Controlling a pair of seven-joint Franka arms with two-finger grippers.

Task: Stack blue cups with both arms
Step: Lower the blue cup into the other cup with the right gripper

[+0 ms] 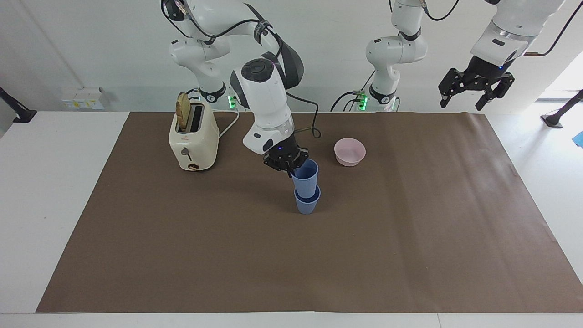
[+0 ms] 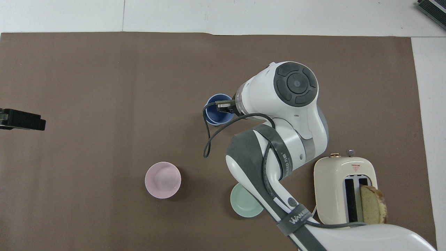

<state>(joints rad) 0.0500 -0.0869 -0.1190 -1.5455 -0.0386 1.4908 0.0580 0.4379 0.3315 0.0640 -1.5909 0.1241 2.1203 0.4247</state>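
Observation:
Two blue cups stand mid-table. The lower blue cup point(image 1: 307, 206) rests upright on the brown mat. The upper blue cup point(image 1: 305, 181) sits partly inside it, nearly all its height showing above the lower rim. My right gripper point(image 1: 290, 166) is shut on the upper cup's rim, on the side nearer the toaster. From overhead the two cups point(image 2: 215, 114) nearly overlap, with the right gripper point(image 2: 225, 106) at their rim. My left gripper point(image 1: 476, 89) waits open, raised high over the left arm's end of the mat; its tip shows in the overhead view point(image 2: 21, 119).
A pink bowl point(image 1: 350, 151) sits nearer the robots than the cups, toward the left arm's end. A cream toaster point(image 1: 193, 139) holding a bread slice stands toward the right arm's end. A mint-green bowl point(image 2: 245, 206) lies under the right arm.

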